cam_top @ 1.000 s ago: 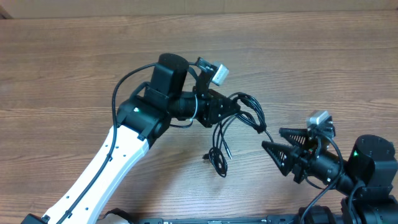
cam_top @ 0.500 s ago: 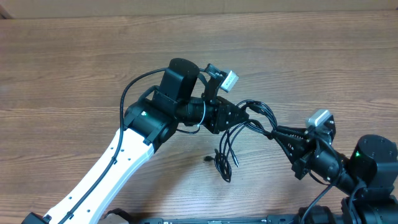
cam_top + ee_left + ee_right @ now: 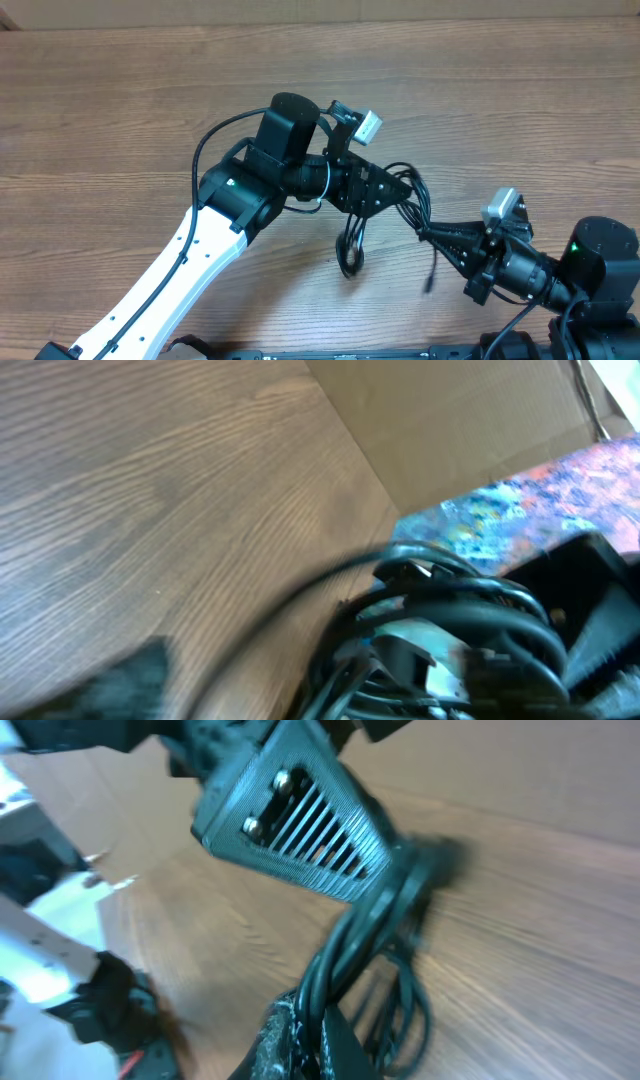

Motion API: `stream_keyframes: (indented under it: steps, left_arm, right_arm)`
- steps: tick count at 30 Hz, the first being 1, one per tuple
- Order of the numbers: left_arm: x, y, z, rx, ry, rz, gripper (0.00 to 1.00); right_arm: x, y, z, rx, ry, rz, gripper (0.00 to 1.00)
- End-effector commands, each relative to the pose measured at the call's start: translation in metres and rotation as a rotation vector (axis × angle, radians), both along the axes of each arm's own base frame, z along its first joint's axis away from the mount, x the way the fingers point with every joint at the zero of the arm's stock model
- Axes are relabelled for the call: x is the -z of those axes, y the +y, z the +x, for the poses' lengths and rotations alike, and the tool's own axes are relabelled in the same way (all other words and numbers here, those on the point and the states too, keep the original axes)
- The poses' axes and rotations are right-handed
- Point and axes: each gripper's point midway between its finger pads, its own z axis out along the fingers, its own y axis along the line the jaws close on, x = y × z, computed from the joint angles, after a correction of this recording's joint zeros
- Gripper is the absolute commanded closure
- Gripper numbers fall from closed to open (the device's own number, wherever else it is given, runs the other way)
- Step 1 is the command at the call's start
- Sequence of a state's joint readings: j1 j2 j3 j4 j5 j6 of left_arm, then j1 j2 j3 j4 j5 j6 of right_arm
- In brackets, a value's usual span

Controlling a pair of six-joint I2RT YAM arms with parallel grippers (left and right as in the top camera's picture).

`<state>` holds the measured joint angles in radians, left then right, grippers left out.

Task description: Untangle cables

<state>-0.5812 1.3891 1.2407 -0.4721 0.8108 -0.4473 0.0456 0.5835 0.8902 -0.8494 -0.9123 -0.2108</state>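
The cables (image 3: 352, 245) are a bundle of thin black cords in loops between my two grippers, with one loose end blurred in motion. My left gripper (image 3: 395, 190) stands open around the bundle's top, its fingers (image 3: 600, 620) wide apart and the cords (image 3: 450, 585) lying loose between them. Just right of it and nearer the front, my right gripper (image 3: 425, 233) is shut on a few strands. In the right wrist view those cables (image 3: 370, 920) run up from my right gripper (image 3: 318, 1020) past the left gripper's ribbed pad (image 3: 300, 830).
The wooden table (image 3: 120, 120) stretches bare to the left and back. A brown cardboard wall (image 3: 450, 420) stands at the far edge, with a colourful patterned surface (image 3: 560, 490) beside it. The left arm's white link (image 3: 170, 270) crosses the front left.
The right gripper has closed on the cables and drawn them toward the front. The left gripper has opened and let the bundle go. The hanging loops have shifted and a loose end swings.
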Motion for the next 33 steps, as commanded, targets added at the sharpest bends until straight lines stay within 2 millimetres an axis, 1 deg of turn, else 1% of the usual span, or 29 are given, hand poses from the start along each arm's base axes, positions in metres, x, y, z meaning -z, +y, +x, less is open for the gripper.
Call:
stream_keyframes:
  steps: [1,5,7,16,19,22,23,25,29,31,33]
  left_arm:
    - [-0.012,0.003,0.004,-0.027,-0.063,-0.002,0.0]
    - [-0.011,0.003,0.002,0.053,-0.219,0.016,0.0]
    - [-0.009,0.004,0.001,0.077,-0.264,0.028,0.0]
    - [-0.005,0.006,-0.002,0.087,-0.255,0.042,0.0]
    - [-0.002,0.006,-0.011,0.126,-0.235,0.038,0.0]
    - [-0.004,0.005,-0.027,0.239,-0.287,0.004,0.01]
    - [-0.004,0.005,-0.03,0.261,-0.304,-0.003,0.01]
    - [-0.003,0.006,-0.032,0.293,-0.363,0.001,0.01]
    - [-0.004,0.005,-0.031,0.336,-0.475,-0.001,0.01]
    - [-0.005,0.005,-0.03,0.35,-0.519,-0.005,0.04]
    - [-0.006,0.004,-0.03,0.363,-0.551,-0.005,0.18]
  right_arm:
    - [-0.01,0.007,-0.014,-0.075,-0.009,0.039,0.96]
    - [-0.008,0.007,-0.015,-0.067,0.03,0.051,0.96]
    - [-0.008,0.007,-0.015,-0.061,0.048,0.062,0.96]
    - [-0.01,0.007,-0.014,-0.024,0.153,0.127,0.96]
    - [-0.015,0.007,-0.011,-0.01,0.169,0.156,0.96]
    - [-0.022,0.008,-0.009,0.002,0.182,0.187,0.96]
    - [-0.023,0.008,-0.008,0.003,0.185,0.193,0.96]
    - [-0.023,0.008,-0.009,0.004,0.2,0.204,0.96]
    - [-0.027,0.013,-0.018,-0.056,0.211,0.224,0.96]
    - [-0.028,0.014,-0.019,-0.061,0.235,0.24,0.96]
    - [-0.03,0.016,-0.022,-0.081,0.247,0.254,0.96]
